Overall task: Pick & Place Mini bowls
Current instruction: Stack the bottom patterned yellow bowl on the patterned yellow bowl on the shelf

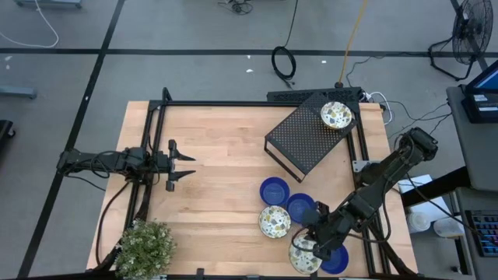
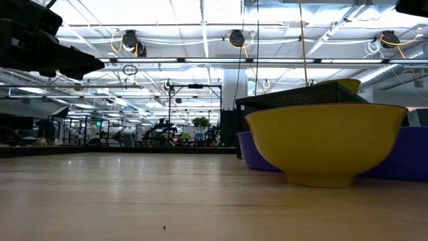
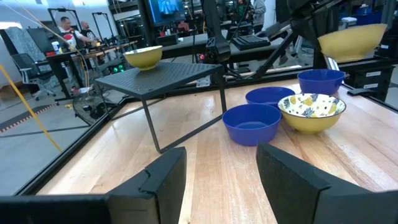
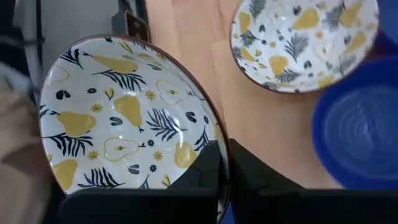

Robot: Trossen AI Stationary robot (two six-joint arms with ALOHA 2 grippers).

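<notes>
Currently right gripper point(image 1: 313, 239) pinches the rim of a patterned mini bowl point(image 4: 118, 118) near the table's point(image 1: 218, 148) front right corner, beside other bowls point(image 1: 284, 204); left gripper point(image 1: 189, 167) waits spread at the left edge

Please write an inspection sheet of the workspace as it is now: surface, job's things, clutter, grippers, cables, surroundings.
Surface: wooden table, bare in the middle.
Job's things: one pear-patterned bowl on the black perforated box; three blue bowls and another patterned bowl clustered near the right arm; a third patterned bowl gripped.
Clutter: potted plant at the left front corner.
Grippers: right gripper shut on the third bowl's rim; left gripper open, waiting at the left.
Cables: black loop and yellow cable on the floor.
Surroundings: fan, people in the background.
</notes>
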